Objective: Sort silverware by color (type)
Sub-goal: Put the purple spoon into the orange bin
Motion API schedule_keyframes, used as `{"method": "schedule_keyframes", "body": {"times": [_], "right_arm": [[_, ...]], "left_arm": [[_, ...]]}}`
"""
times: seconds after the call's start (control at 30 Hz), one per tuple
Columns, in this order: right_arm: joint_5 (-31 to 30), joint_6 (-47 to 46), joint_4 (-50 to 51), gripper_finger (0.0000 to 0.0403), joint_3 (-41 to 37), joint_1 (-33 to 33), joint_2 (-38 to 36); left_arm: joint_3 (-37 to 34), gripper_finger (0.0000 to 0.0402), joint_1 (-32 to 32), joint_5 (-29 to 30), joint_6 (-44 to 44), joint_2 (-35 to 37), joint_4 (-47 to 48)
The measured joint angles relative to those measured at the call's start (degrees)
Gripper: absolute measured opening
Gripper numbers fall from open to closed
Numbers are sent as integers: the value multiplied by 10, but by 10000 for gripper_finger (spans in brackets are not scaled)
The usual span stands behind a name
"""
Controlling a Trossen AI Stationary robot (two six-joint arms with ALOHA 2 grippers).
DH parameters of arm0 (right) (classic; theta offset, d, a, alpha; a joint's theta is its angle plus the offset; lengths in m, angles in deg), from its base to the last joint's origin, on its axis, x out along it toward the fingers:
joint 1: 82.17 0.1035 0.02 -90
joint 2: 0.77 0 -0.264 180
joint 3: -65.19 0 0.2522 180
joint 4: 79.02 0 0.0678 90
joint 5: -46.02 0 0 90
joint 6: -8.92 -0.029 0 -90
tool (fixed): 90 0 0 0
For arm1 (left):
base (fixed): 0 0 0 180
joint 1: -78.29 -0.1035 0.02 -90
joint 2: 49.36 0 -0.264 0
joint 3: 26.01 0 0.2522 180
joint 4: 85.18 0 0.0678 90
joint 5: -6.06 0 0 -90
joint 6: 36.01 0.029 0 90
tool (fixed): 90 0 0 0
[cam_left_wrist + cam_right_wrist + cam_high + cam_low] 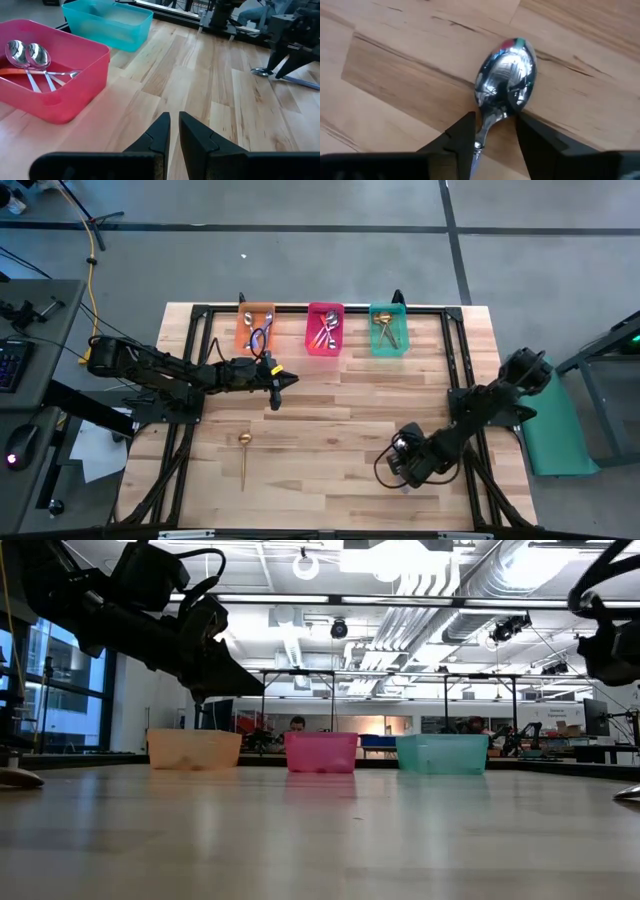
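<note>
Gold spoon (243, 452) flat on bare table; silver-bowled spoon (506, 82) lying flat; others sorted in bins
</note>
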Motion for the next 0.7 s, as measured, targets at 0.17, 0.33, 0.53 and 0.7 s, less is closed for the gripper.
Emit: {"method": "schedule_keyframes", "body": {"times": [0.17, 0.33, 0.53, 0.7], "right_arm": [[9, 32, 1, 100, 0, -20, 13], [-6, 74, -8, 29, -1, -32, 13], [-71, 149, -41, 12, -5, -42, -4], [-163, 295, -107, 2, -15, -66, -32]], "left_arm": [[0, 32, 0, 0, -1, 0, 0], [0, 32, 0, 0, -16, 0, -5], [-4, 32, 23, 27, -22, -10, -66], [-8, 32, 42, 34, -16, -56, -136]]}}
